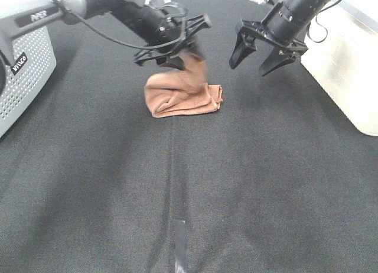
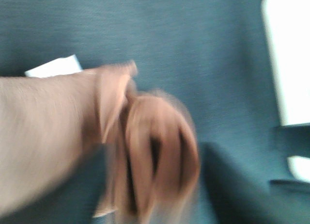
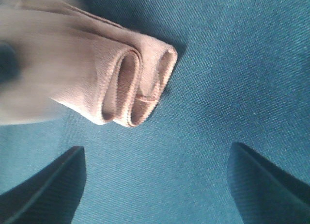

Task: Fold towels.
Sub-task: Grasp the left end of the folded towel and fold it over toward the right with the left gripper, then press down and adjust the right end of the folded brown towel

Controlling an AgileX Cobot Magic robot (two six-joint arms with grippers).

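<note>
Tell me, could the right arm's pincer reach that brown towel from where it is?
Probably yes. The right pincer hangs open just beside the towel, and nothing stands between them. The left pincer holds up the towel's far end, so that side is taken.

The towel point(image 1: 183, 98) lies far back on the tabletop point(image 1: 177, 184), my left tool point(image 1: 179, 60) atop it, my right tool point(image 1: 248, 69) apart to its right.

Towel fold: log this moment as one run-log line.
left gripper: shut on towel, one end raised | right gripper: open, empty, apart from towel | towel: folded bundle, lower part on table
</note>
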